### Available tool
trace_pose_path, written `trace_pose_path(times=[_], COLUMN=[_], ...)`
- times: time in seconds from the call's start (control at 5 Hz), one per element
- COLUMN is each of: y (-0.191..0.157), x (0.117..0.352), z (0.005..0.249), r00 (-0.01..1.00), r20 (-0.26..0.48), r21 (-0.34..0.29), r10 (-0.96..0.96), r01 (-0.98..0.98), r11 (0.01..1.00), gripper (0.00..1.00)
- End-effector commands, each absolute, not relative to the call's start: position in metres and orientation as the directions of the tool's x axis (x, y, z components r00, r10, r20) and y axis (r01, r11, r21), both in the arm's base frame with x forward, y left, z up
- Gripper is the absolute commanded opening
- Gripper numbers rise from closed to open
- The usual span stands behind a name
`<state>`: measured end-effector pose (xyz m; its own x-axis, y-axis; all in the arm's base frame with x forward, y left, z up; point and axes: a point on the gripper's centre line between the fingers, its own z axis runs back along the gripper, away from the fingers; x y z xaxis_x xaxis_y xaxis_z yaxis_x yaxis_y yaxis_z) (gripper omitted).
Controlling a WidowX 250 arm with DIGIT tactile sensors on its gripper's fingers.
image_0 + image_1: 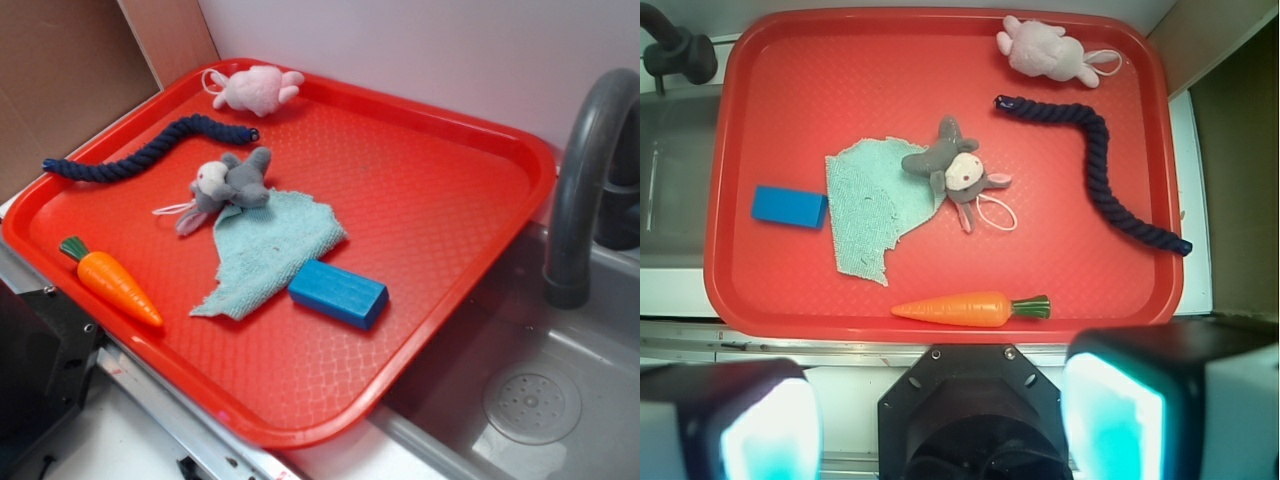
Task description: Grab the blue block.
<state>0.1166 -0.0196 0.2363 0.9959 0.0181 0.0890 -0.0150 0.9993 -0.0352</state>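
Here the gripper (pixel 940 420) hangs short of the tray's (pixel 940 322) near rim, jaws spread wide and holding nothing. Just inside the rim lies a carrot (pixel 970 309). Farther in, the blue block (pixel 789 206) lies flat, touching the rag (pixel 875 205), bare tray on its other sides. No writing is readable.

One red tray (pixel 440 150) carries six things. There is one blue block (pixel 338 293), one pale teal rag (pixel 262 255), one toy carrot (pixel 110 281) and one dark navy braided rope (pixel 150 150). Plush animals number two: one grey and white (pixel 228 185), one pink (pixel 255 88). Off the tray stand one grey sink (pixel 560 400) and one faucet (pixel 580 180).
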Motion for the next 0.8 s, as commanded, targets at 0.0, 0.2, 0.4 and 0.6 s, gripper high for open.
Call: trace_pose_path(times=[0.0,0.2,0.4,0.6], y=[-0.020,-0.025,-0.043,-0.063], x=[0.117,0.127,0.145,0.166], z=[0.236,0.231,0.224,0.205], r00=[0.996,0.988,0.937,0.835], r20=[0.089,0.135,0.185,0.184], r21=[-0.035,-0.012,0.039,0.030], r10=[0.018,-0.073,-0.297,-0.518], r01=[-0.015,0.076,0.295,0.522], r11=[0.999,0.997,0.955,0.852], gripper=[1.00,1.00,1.00,1.00])
